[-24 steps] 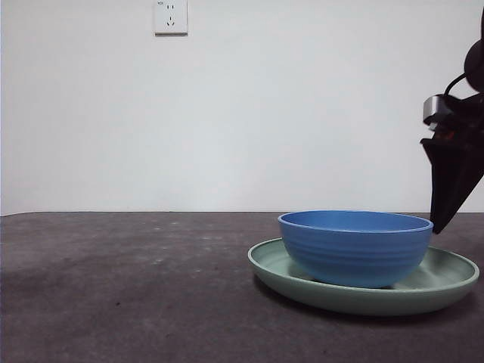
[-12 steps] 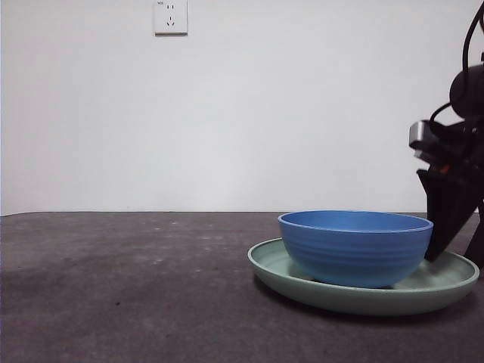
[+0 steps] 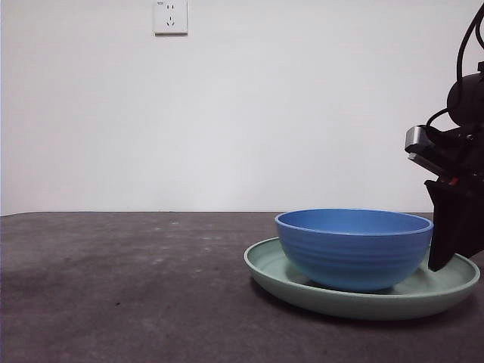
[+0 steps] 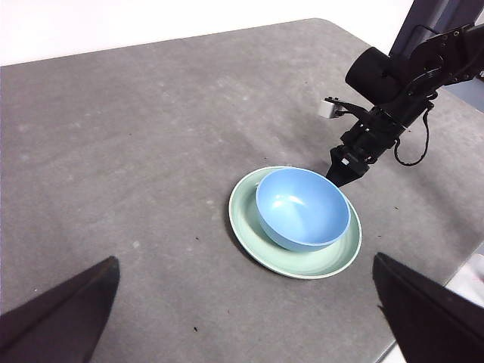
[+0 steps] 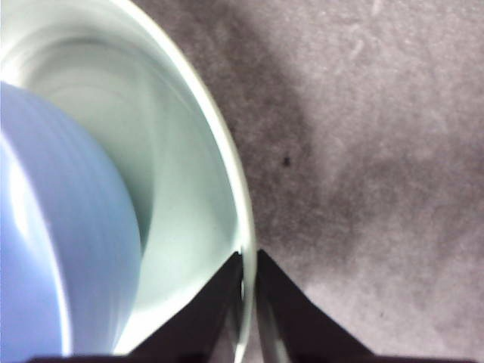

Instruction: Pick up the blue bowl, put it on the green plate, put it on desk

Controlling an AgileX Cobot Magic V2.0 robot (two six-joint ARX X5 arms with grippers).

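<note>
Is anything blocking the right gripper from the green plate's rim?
Nothing visible. The right gripper already has its jaws closed on the green plate's rim; the blue bowl sits inside the plate, clear of them.

No legible text or labels.

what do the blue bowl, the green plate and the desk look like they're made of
Blue bowl: probably plastic or melamine, given the thin rim, moulded ridges and soft sheen, though glazed ceramic is possible.
Green plate: likely the same sort of material, smooth and glossy, with highlights along its rim.
Desk: a matte, mottled grey-brown top with no glare, perhaps laminate or a stone-look coating.
</note>
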